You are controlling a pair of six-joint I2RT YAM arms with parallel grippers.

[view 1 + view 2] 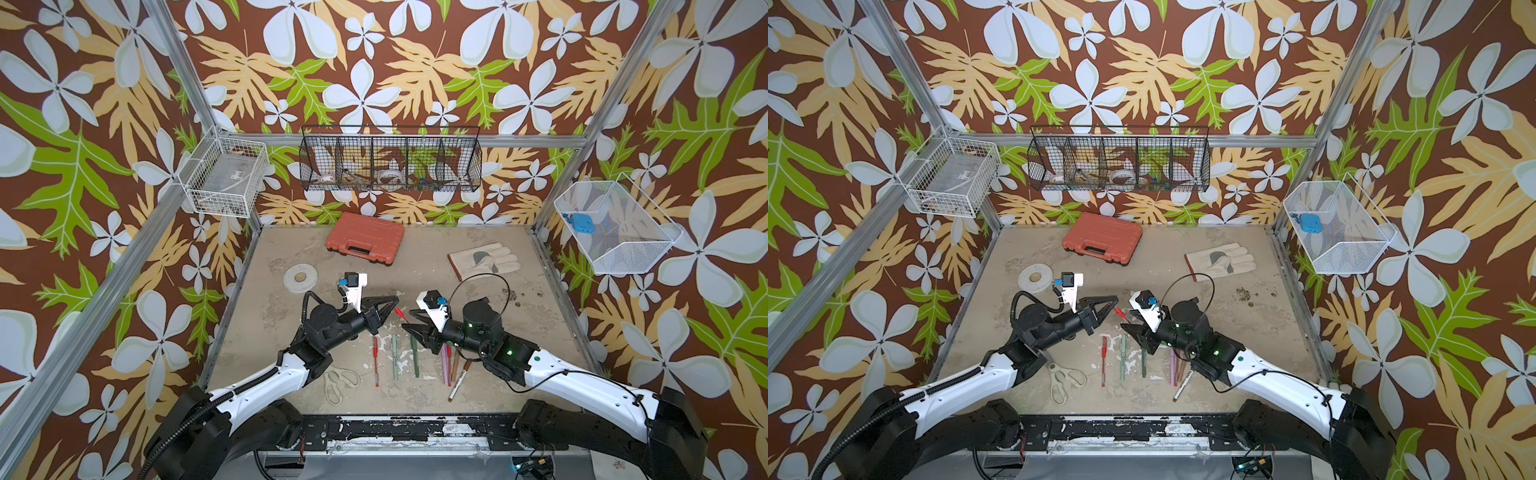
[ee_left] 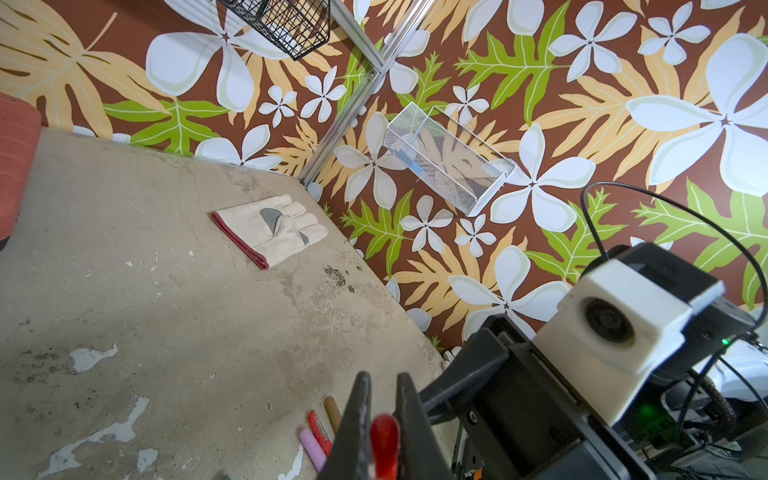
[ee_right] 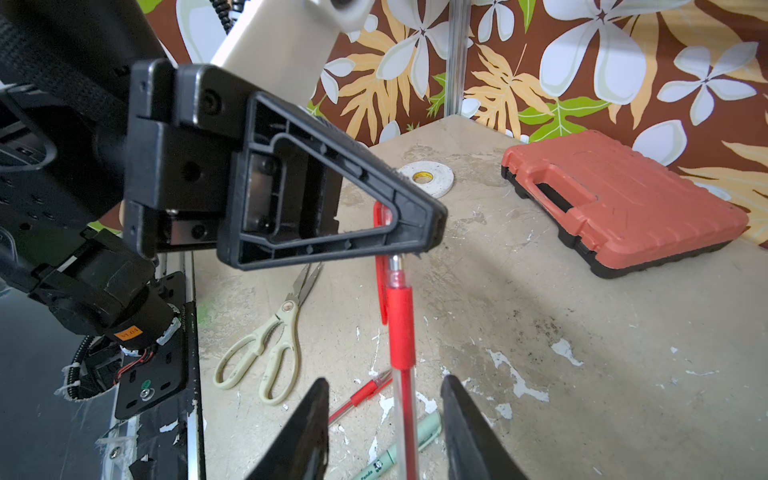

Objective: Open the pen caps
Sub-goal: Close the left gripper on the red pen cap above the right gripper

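Uncapping a red pen above the table.
Pinches the red cap in the clamped left hand as an anchor; straddles the barrel with right hand jaws parted, not touching, seemingly to release it.

Left gripper clamped, right gripper parted
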